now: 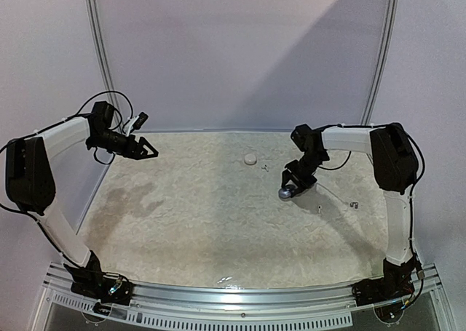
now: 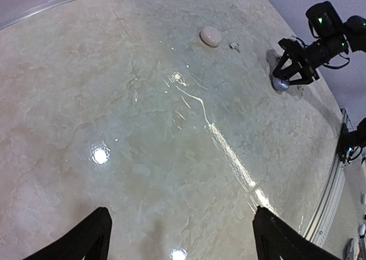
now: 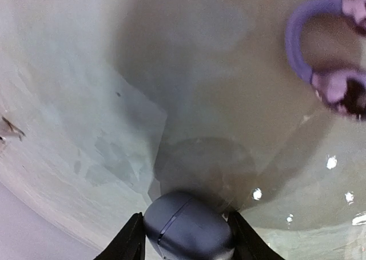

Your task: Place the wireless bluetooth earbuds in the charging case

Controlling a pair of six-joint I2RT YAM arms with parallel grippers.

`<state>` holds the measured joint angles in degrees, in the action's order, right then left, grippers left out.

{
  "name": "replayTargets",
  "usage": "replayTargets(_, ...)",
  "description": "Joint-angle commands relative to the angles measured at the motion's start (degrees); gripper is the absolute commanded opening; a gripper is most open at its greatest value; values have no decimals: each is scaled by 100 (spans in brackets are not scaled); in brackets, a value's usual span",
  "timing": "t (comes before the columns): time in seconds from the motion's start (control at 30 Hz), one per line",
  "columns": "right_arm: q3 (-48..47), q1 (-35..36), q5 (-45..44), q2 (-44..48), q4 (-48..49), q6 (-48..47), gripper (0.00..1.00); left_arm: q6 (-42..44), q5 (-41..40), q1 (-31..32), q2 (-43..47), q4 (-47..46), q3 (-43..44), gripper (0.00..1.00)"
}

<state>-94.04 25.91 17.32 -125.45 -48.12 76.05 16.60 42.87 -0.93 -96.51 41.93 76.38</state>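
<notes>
Right end effector [image 1: 288, 189] grips the grey charging case [image 3: 186, 223], surface blurred.

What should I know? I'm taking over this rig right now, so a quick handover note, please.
Tools: left tool open, empty, raised at the table's far left; right tool shut on the grey case, low over the table.
Loose buds: one beside the white round case, another further right.
Done: grey case gripped.
Left: put the visible buds into the case.
</notes>
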Motion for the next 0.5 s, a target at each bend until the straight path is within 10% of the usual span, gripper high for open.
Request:
replayTargets(0.0,405,247,-24,117,8,-304,47,142,-11,-39,12,146,17,88)
replayTargets(0.47,1026,594,-350,269,182,-1202,48,133,-15,-22,106,218,9,87)
